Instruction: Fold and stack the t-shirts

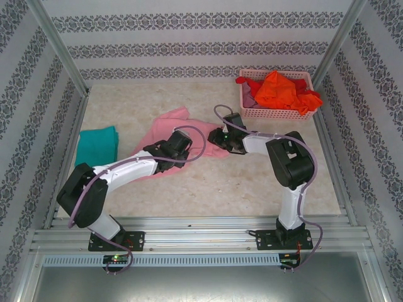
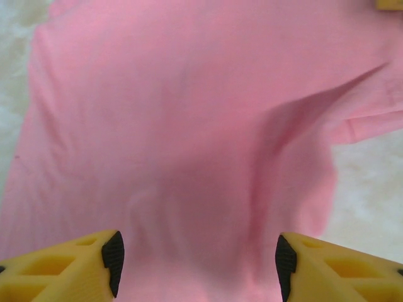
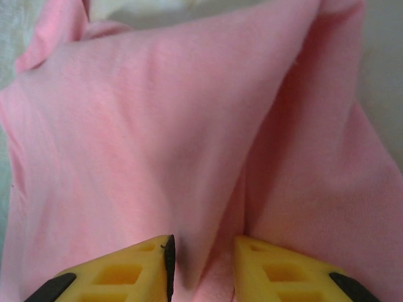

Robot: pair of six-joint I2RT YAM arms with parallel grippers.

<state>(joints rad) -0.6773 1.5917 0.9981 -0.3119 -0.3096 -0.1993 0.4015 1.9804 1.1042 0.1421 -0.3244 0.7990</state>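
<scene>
A light pink t-shirt (image 1: 177,121) lies crumpled at the table's middle, between my two grippers. My left gripper (image 2: 198,264) hovers over it with its jaws wide apart; the cloth (image 2: 189,126) spreads flat below them and nothing is pinched. In the top view the left gripper (image 1: 181,141) sits on the shirt's near side. My right gripper (image 3: 203,267) is part open over a raised fold of the pink t-shirt (image 3: 157,126), at the shirt's right edge (image 1: 221,137). A teal t-shirt (image 1: 96,145) lies folded at the left.
A pink lattice basket (image 1: 277,115) stands at the back right, holding an orange t-shirt (image 1: 277,88), a red one (image 1: 312,99) and a mauve one (image 1: 249,99). Metal frame posts and patterned walls close in the table's sides and back.
</scene>
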